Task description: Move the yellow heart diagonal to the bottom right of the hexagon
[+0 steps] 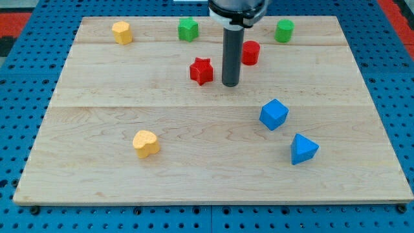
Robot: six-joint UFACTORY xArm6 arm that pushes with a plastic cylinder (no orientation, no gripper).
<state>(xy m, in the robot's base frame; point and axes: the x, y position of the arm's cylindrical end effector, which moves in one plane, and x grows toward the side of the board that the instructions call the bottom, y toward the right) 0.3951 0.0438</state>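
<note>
Here, my tip [231, 85] sits btwn red star [202, 70] & red cylinder [250, 52]; bare rod, no jaws, holding nothing. Yellow heart [146, 144] well apart, view's bottom-left; yellow hexagon [121, 32] top-left.

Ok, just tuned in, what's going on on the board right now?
My tip is down on the board near the view's top, between the red star and the red cylinder, touching neither as far as I can tell. The yellow heart I'm meant to move sits far off at the view's lower left, untouched. The yellow hexagon is at the top left, so the heart is not yet diagonally at its bottom right as wanted.
</note>
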